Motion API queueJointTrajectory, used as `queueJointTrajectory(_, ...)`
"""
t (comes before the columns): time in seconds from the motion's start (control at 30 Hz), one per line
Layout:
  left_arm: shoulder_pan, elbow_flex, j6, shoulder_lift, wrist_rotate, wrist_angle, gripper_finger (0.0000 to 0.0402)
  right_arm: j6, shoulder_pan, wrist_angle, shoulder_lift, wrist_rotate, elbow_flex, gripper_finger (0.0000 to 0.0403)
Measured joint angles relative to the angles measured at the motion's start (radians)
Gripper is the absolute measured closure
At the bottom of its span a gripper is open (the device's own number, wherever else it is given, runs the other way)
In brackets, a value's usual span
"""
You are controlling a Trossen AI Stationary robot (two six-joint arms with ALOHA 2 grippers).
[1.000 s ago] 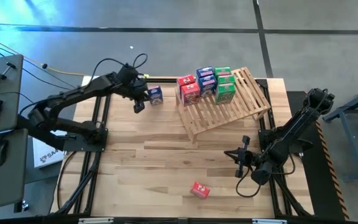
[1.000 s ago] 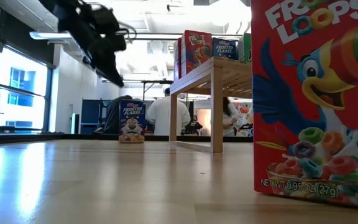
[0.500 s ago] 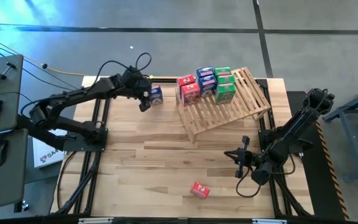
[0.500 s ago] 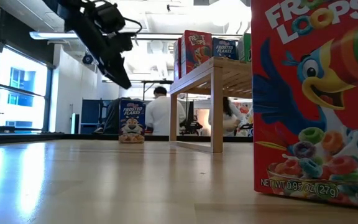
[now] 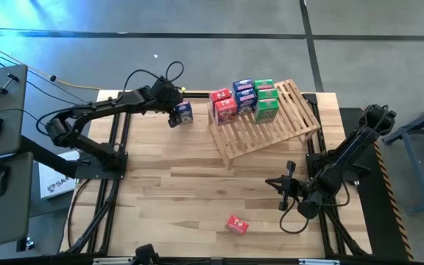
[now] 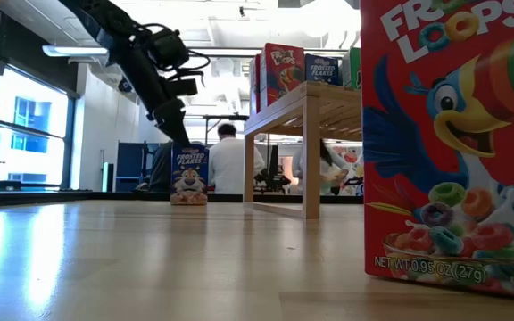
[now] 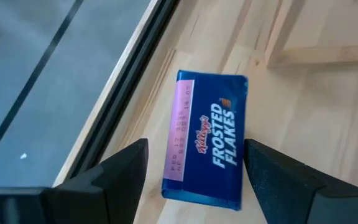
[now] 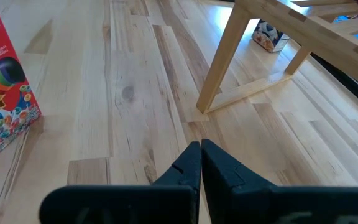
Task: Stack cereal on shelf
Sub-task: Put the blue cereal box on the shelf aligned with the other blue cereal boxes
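Blue cereal box (image 5: 185, 112): stands upright on the table (image 5: 182, 184), long axis vertical, just beside the end of the shelf (image 5: 271, 129) on the side toward the left arm. The low view shows its printed front (image 6: 190, 173) facing the camera; the left wrist view looks down on it (image 7: 207, 138) and shows the brand lettering running along its length, one narrow pink-labelled side turned toward the table edge.

Left gripper (image 5: 174, 118): poised over the blue cereal box, fingers (image 7: 114, 174) spread wide on either side of it with a gap showing on the left side only; nothing held. In the low view it (image 6: 169, 125) hangs just above the box top.

Shelf: slatted wooden shelf on legs, set at an angle to the table edges. Red, blue and green boxes (image 5: 244, 99) stand upright in a cluster toward one end; the low view shows two of them (image 6: 279, 71) from the front, above the shelf's leg (image 6: 310, 152).

Red cereal box (image 5: 235, 224): on the table well apart from the shelf, near the table's front edge. It (image 6: 453, 143) fills the low view's right side, upright, front facing the camera; the right wrist view also shows it (image 8: 5, 93) upright.

Right gripper (image 5: 282, 193): between the shelf and the red cereal box, fingers (image 8: 194, 168) pressed together, empty
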Motion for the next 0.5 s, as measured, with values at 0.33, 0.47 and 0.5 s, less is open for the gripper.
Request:
queueJointTrajectory(0.33,0.005,0.000,0.052,0.012,0.003,-0.014,0.0154,0.000,0.000,0.000,0.000,0.000,0.000,0.0402)
queueJointTrajectory(0.47,0.004,0.000,0.052,0.027,0.009,-0.017,0.0175,0.000,0.000,0.000,0.000,0.000,0.000,0.0402)
queueJointTrajectory(0.5,0.004,0.000,0.052,0.033,0.018,-0.020,0.0181,0.000,0.000,0.000,0.000,0.000,0.000,0.0402)
